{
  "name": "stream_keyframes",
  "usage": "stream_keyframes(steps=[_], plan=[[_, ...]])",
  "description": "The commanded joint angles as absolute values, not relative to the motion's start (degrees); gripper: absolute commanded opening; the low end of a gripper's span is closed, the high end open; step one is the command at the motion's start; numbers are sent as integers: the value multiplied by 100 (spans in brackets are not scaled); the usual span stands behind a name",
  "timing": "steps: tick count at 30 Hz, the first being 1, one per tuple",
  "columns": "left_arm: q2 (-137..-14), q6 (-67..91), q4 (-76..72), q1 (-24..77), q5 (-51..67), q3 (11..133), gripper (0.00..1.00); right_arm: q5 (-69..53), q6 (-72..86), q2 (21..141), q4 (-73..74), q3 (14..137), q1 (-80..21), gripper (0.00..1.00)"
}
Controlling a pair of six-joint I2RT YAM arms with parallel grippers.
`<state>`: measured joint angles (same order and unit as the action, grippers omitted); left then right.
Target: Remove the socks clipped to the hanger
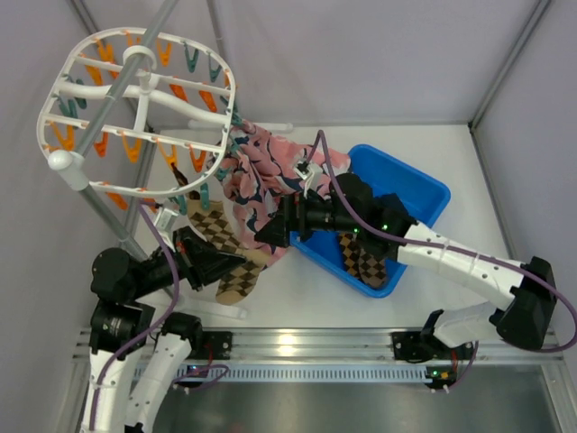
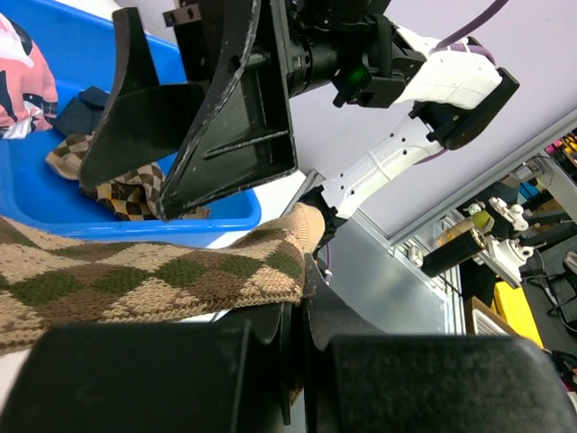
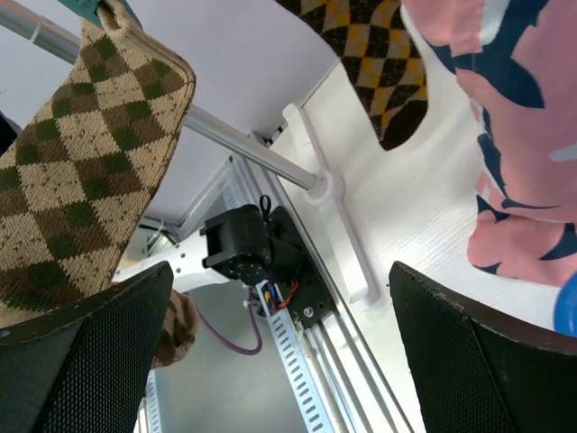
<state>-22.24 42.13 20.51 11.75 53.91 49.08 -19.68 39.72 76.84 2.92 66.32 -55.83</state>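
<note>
The white oval hanger [image 1: 135, 117] with orange and teal clips hangs at the upper left. A pink cloth [image 1: 266, 171] and a dark checkered sock [image 1: 215, 224] dangle from its near rim. A tan argyle sock [image 1: 239, 280] hangs lowest, and my left gripper [image 1: 212, 262] is shut on its lower end [image 2: 162, 275]. My right gripper [image 1: 270, 233] is open just right of these socks, nothing between its fingers [image 3: 81, 361]. In the right wrist view the tan sock [image 3: 81, 171] runs up to a teal clip, beside the dark sock [image 3: 370, 72] and a pink cloth [image 3: 514, 135].
A blue bin [image 1: 424, 194] stands right of the hanger on the white table, with a checkered sock [image 1: 361, 257] and dark fabric inside. The grey pole [image 1: 117, 108] and its white foot [image 3: 343, 234] stand at the left. Walls enclose the table.
</note>
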Motion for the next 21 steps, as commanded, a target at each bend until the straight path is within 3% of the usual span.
stream_keyframes(steps=[1,8,13,21], plan=[[-2066,4385,1775,1195,5370,4878,0,-1495,3631,7243,614,6714,-5660,99],[-1908,4456,1775,1195,5545,4904,0,-1265,3138,7101,730,7205,-5678,99],[-1513,4640,1880,1195,5572,4755,0,-2152,3094,7795,238,7953,-5678,100],[-1187,4737,2241,1204,5756,4684,0,-2346,2760,8498,-316,8596,-5889,99]])
